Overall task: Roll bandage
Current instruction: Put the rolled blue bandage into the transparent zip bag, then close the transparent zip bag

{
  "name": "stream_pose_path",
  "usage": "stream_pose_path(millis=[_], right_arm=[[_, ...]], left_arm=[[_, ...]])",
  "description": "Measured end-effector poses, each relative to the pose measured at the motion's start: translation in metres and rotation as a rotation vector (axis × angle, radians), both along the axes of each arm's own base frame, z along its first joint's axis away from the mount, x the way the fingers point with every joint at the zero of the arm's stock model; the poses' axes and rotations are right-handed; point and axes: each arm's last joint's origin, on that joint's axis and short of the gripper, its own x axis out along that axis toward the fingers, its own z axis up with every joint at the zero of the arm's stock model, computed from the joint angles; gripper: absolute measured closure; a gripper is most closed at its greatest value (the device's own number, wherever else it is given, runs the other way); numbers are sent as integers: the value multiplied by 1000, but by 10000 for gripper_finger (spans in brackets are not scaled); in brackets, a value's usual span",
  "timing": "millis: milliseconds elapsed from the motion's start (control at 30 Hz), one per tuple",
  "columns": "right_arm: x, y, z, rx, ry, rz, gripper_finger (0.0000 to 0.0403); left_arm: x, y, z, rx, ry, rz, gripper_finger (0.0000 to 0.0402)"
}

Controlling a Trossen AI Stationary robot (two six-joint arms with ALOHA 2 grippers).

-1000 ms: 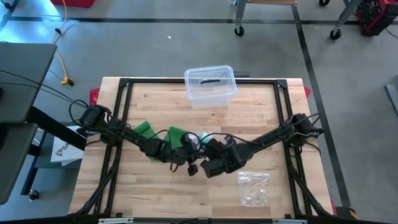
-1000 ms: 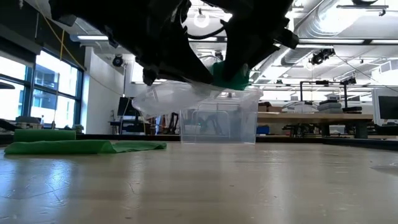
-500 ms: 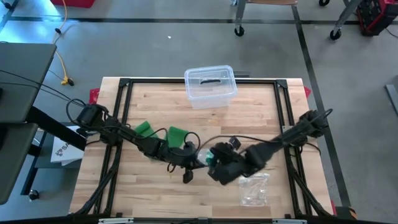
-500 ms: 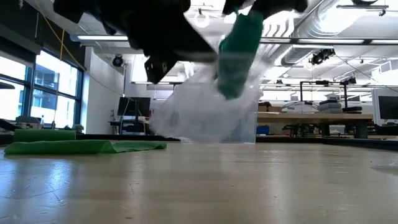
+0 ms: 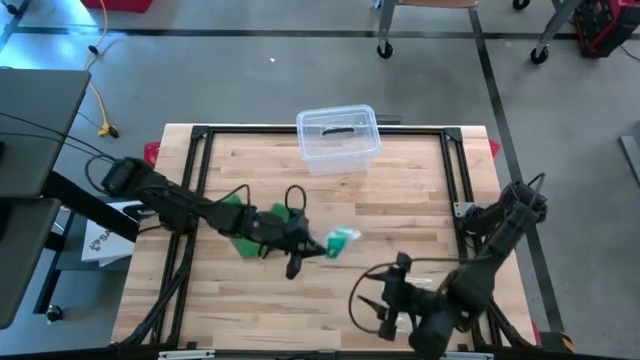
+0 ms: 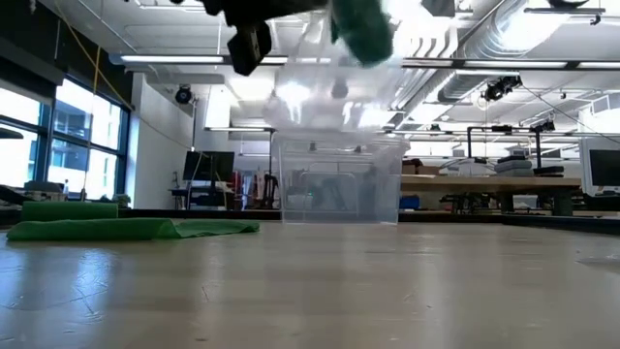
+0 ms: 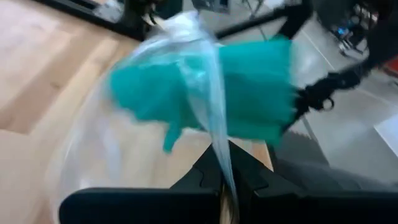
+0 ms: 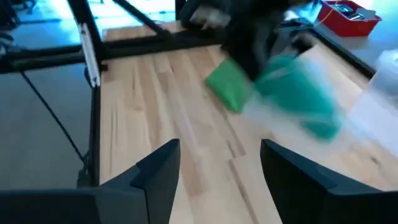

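Note:
A teal bandage roll (image 7: 242, 93) sits inside a clear plastic bag (image 7: 124, 143). The bag hangs in the air over the table's middle (image 5: 343, 240). My left gripper (image 5: 315, 246) is shut on it. In the low view the roll (image 6: 363, 29) and bag (image 6: 329, 92) are high above the wood. My right gripper (image 8: 217, 180) stands open with nothing between its fingers. It is off by the near right edge (image 5: 385, 300), facing back toward the bag. Loose green bandage (image 5: 238, 208) lies flat on the table's left part. My left gripper pinches a gathered edge of the clear bag (image 7: 219, 163) between its two shut fingers. The fingers lie nearly level, coming from the table's left. The bag is lifted clear of the table and stretches out past the fingertips with the teal roll in it.
A clear lidded tub (image 5: 338, 136) stands at the far middle edge. Green bandage strip (image 6: 126, 229) and a green roll (image 6: 68, 208) lie at the left. A clear packet (image 5: 420, 285) shows partly under my right arm. A black frame (image 5: 200, 135) borders the table.
My right gripper has drawn away from the bag, swinging from the table's middle toward the near right edge and rising. My left gripper has gone up with the bag, which now hangs higher above the table, the teal roll swinging inside it.

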Motion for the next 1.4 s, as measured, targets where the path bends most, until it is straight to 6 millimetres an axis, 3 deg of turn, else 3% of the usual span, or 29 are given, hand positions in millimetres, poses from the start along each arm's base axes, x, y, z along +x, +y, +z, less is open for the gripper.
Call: stream_pose_path(millis=[233,467,567,667,800,967,1133,1400], right_arm=[[-11,28,-35,81,119,46,190],[-35,19,-105,207,306,-33,190],[-41,12,-120,242,244,-47,190],[-33,5,-128,160,82,-44,190],[-15,2,-115,49,-27,-10,190],[8,14,-64,2,-57,134,190],[9,18,-22,-143,-65,156,190],[4,-20,-41,-244,155,-32,190]], left_arm=[[-1,-5,-4,1,25,-15,401],[-1,-7,-12,-17,83,-11,401],[-2,-7,-12,-18,91,-8,401],[-2,-7,-12,-19,88,-8,401],[-2,-6,-12,-19,88,-6,401],[-2,-9,-12,-29,89,-20,401],[-4,-13,-11,-32,84,-37,401],[-7,-23,-11,-27,85,-72,401]])
